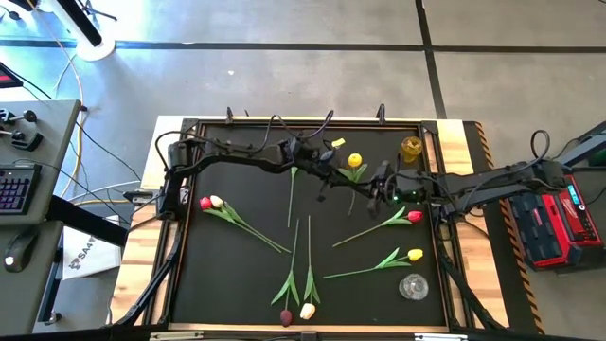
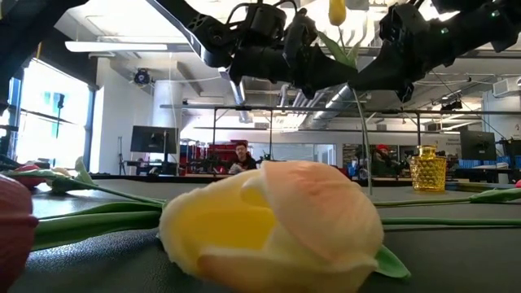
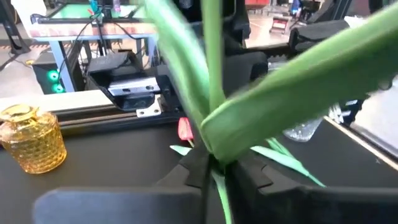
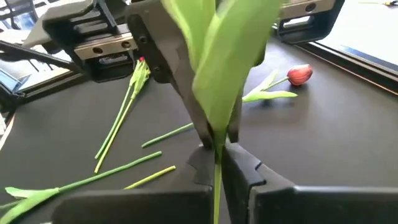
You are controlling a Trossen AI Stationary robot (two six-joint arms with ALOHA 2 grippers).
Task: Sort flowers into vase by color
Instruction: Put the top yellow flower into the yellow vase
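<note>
A yellow tulip [image 1: 355,161] is held up over the black mat between both grippers, its head at the top of the low view [image 2: 336,11]. My left gripper [image 1: 325,180] and my right gripper [image 1: 375,189] are both shut on its green stem. An amber glass vase [image 1: 412,148] stands at the far right. A clear glass vase [image 1: 414,286] stands at the near right. Loose tulips lie flat on the mat: a red and a cream one [image 1: 210,202] on the left, a red one [image 1: 415,217], a yellow one [image 1: 415,255], and a maroon one [image 1: 286,315] beside a cream one [image 1: 308,311]. My left gripper pinches the yellow tulip's stem [image 3: 212,158] between its two fingers, where the leaves branch off. The fingers lie across the stem. The flower is lifted clear of the mat. My right gripper pinches the same stem [image 4: 217,142] between its two fingers, close to the left gripper's fingers [image 4: 177,74]. It comes from the table's right side, across the stem. The tulip stands roughly upright, head up, with its lower stem [image 2: 363,146] hanging toward the mat.
A long green stem [image 1: 292,194] lies on the mat below the left gripper. The mat has a raised dark frame [image 1: 431,170] on a wooden table. A desk with keyboards stands to the left and a red case [image 1: 559,223] to the right. A person sits far back in the room [image 2: 241,155].
</note>
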